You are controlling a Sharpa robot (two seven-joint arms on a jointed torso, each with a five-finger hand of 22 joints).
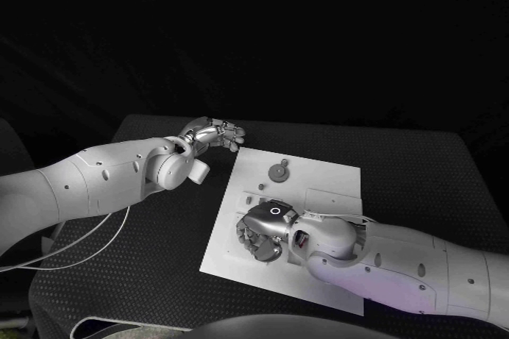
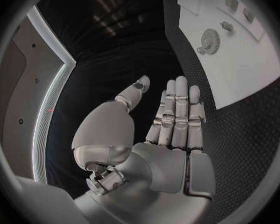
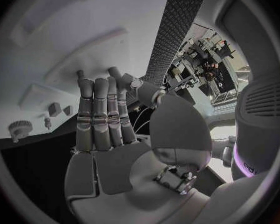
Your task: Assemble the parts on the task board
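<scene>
Nearest the head camera, the right hand (image 1: pixel 265 232) lies low over the near-left part of the task board (image 1: pixel 329 181), the white plate in the middle of the black table (image 1: pixel 413 177). Its fingers (image 3: pixel 105 117) run out straight and close together in the right wrist view, with nothing seen between them, but it seems to hold a small part; whether the fingertips press on the plate I cannot tell. Small parts (image 1: pixel 254 199) sit just beyond that hand, near the plate's left edge, partly hidden by it. Farther up the board a round toothed part, the gear (image 1: pixel 280 171), lies by itself, well apart from the right hand's fingers; the left wrist view shows the same gear (image 2: pixel 209 41) flat on the plate with a few small pieces (image 2: pixel 227 26) beside it. As for progress, I judge the assembly to be at an early or middle stage: the gear lies loose on the surface and not meshed with anything, and only a small part seems to be in the right hand, so picking and seating are mostly left. Off the board's far-left corner, the left hand (image 1: pixel 215 135) hovers above the bare table, its fingers (image 2: pixel 177 112) extended side by side and its thumb apart, gripping nothing. From that hand the gear lies near, across the plate's edge, but not touching.
</scene>
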